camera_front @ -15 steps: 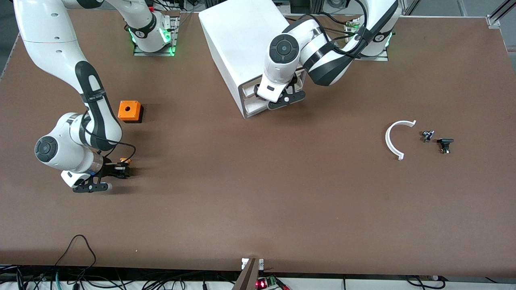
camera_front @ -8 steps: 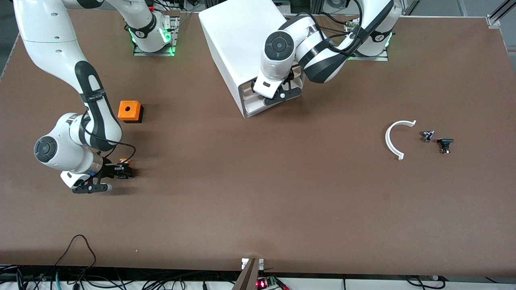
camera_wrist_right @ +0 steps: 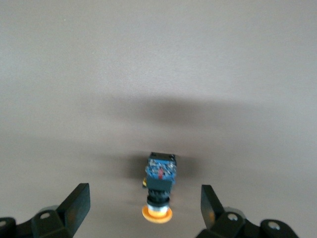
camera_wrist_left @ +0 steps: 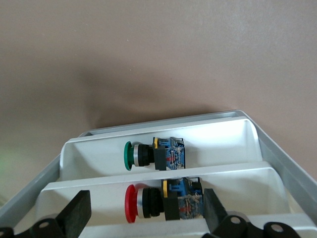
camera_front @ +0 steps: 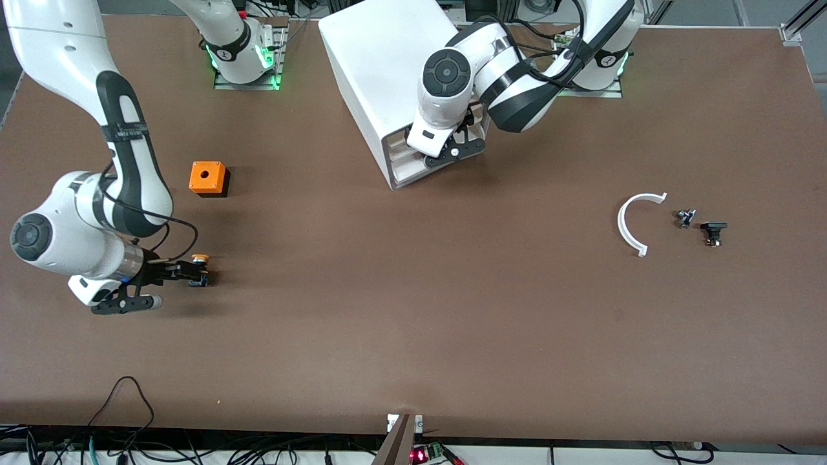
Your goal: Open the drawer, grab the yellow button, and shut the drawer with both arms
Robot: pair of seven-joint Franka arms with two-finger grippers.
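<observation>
Since the earlier frames the right arm has risen above the counter (camera_front: 413,323), and the right gripper (camera_front: 169,274) no longer encloses the button (camera_front: 199,261). The button now lies free on the counter, orange-yellow cap up in the front view, nearer the front camera than the orange cube with a hole (camera_front: 208,177). In the right wrist view the button (camera_wrist_right: 159,186) lies on bare counter between the two spread fingers (camera_wrist_right: 75,207), touching neither. The left arm has barely shifted over the last half second; before that it moved in closer against the cabinet (camera_front: 387,84).

The left gripper (camera_front: 449,147) hangs at the cabinet's drawer face, its fingers (camera_wrist_left: 78,214) spread wide. The drawer itself cannot be made out in the front view, hidden under the arm. The left wrist view shows two white tray drawers stepped out below the gripper, one holding a green-capped button (camera_wrist_left: 151,154), the other a red-capped button (camera_wrist_left: 158,201).

Counted: two arms, one cabinet, one orange cube, three push buttons. Toward the left arm's end of the counter, well apart from the cabinet, lie one white curved strip (camera_front: 633,223) and two small dark parts (camera_front: 686,217) (camera_front: 713,231).
</observation>
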